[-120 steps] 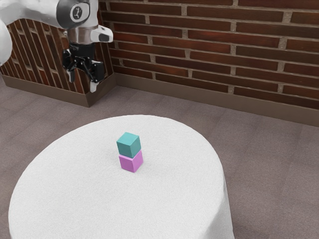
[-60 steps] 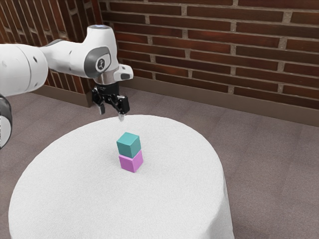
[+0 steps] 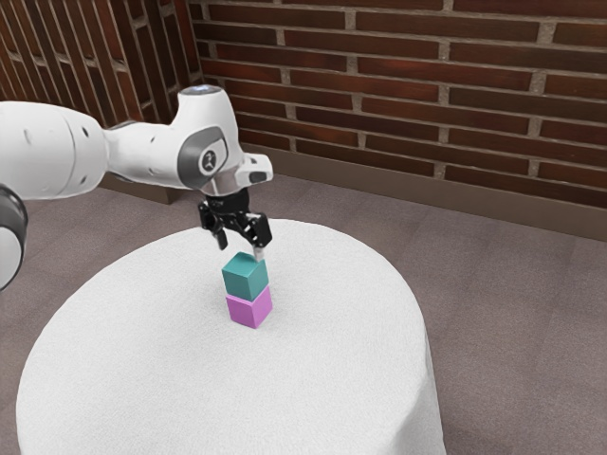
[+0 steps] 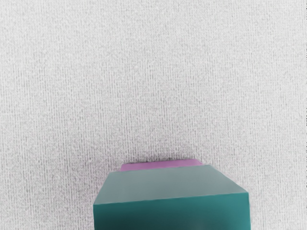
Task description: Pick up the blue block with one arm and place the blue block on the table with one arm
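Brick walls (image 3: 408, 104) back a round white-clothed table (image 3: 142, 360) where a two-finger gripper (image 3: 241, 251), fingers spread, hovers at the exterior view's twelve o'clock from the teal cube (image 3: 245, 278), unlifted atop a violet cube (image 3: 250, 310), pickup and placement both ahead

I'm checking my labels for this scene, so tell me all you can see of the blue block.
The blue block is a plain teal cube, its top paler than its sides, with straight edges and a smooth, perhaps plastic, look. It sits level on the pink block, roughly lined up with it, so it is off the table. My open gripper is close over it, not gripping; whether a fingertip touches it, I can't tell.
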{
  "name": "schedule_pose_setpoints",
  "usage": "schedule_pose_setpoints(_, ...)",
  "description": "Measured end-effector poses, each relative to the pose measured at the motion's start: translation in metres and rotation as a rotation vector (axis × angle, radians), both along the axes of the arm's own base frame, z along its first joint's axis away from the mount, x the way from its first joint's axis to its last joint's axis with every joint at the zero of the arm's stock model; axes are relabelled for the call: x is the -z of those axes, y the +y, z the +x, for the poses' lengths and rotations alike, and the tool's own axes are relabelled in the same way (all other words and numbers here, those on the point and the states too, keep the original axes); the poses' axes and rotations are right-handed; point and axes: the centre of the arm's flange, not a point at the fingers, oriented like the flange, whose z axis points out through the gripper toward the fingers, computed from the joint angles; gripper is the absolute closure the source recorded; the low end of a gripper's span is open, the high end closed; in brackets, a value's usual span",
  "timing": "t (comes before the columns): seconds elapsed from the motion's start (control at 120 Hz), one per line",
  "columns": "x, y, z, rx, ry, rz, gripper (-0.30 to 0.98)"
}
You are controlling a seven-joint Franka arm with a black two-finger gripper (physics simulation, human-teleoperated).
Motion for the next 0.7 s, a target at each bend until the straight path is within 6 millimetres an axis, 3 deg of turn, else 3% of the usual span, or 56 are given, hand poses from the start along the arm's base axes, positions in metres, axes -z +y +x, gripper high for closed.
schedule_pose_setpoints(0.292, 0.017, -0.011, -0.003, 0.014, 0.019, -0.005, 0.00)
schedule_pose_setpoints(0.642, 0.059, -0.005, 0.000, 0.000, 0.078, 0.003, 0.00)
schedule_pose_setpoints(0.7, 0.062, -0.005, 0.000, 0.000, 0.082, 0.004, 0.05)
